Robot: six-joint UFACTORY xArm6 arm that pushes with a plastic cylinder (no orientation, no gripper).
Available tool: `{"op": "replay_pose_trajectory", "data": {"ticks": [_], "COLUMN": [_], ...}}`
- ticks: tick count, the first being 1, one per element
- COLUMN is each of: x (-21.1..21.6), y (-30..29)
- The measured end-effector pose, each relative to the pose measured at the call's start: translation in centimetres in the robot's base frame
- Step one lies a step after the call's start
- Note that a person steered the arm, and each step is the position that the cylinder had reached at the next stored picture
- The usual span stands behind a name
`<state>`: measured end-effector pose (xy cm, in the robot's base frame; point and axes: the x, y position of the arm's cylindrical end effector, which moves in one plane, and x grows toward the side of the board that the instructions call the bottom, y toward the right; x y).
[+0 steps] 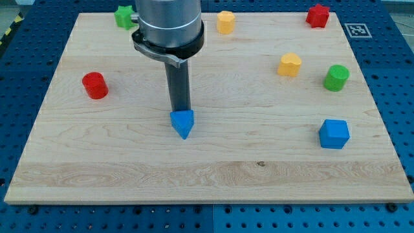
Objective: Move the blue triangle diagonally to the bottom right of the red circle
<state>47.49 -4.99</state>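
The blue triangle (183,123) lies near the middle of the wooden board (213,168), pointing toward the view's bottom. The red circle (95,85), a short red cylinder, stands at the view's left, up and to the left of the triangle. My tip (180,110) is the lower end of the dark rod and sits right at the triangle's top edge, touching or nearly touching it. The arm's grey body hangs above it at the view's top.
A green star (123,16) sits at the top left, a yellow hexagon (225,22) at the top middle, a red star (317,15) at the top right. A yellow heart-like block (290,65), a green cylinder (336,77) and a blue cube (334,134) stand at the right.
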Motion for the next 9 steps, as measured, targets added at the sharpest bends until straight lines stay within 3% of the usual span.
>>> {"op": "replay_pose_trajectory", "data": {"ticks": [3,6,9], "x": [0.0,1.4,1.9], "y": [5.2,5.2,0.7]}}
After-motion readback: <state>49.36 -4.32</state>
